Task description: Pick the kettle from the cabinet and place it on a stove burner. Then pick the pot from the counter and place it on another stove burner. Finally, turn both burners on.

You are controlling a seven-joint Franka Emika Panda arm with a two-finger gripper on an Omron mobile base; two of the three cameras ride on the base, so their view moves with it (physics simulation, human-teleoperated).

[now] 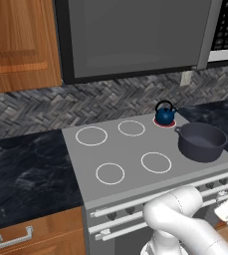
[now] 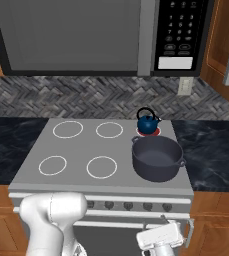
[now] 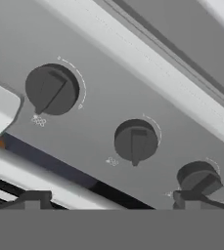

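Blue kettle [image 2: 148, 122] sits on far-right small burner [image 2: 156, 131], ring under it glowing red, so that burner looks on. Dark-grey pot [image 2: 157, 157] stands just near of it, on cooktop's [image 1: 130, 149] right side; whatever ring lies beneath is hidden, so can't confirm pot is centred on a burner. Both placements judged done.

Step in hand: last one, turning on 2nd burner. Gripper [image 3: 108, 199] is low at stove front, facing the knob row; fingertips [image 3: 33, 199] stand wide apart, holding nothing, not yet on any knob. Right-most knob [image 3: 200, 177] is nearest the right tip, middle knob [image 3: 136, 140] and left knob [image 3: 52, 90] further off.

Next move calls for: picking the knob that serves pot's burner (can't tell which from markings, too small), centring fingers around it, closing, twisting.

Surroundings: microwave [image 2: 76, 35] above stove, black marble counter [image 1: 26, 174] both sides, wood cabinet [image 1: 16, 40] far left. Oven door bar [image 3: 40, 173] runs just below knobs, could foul the fingers.
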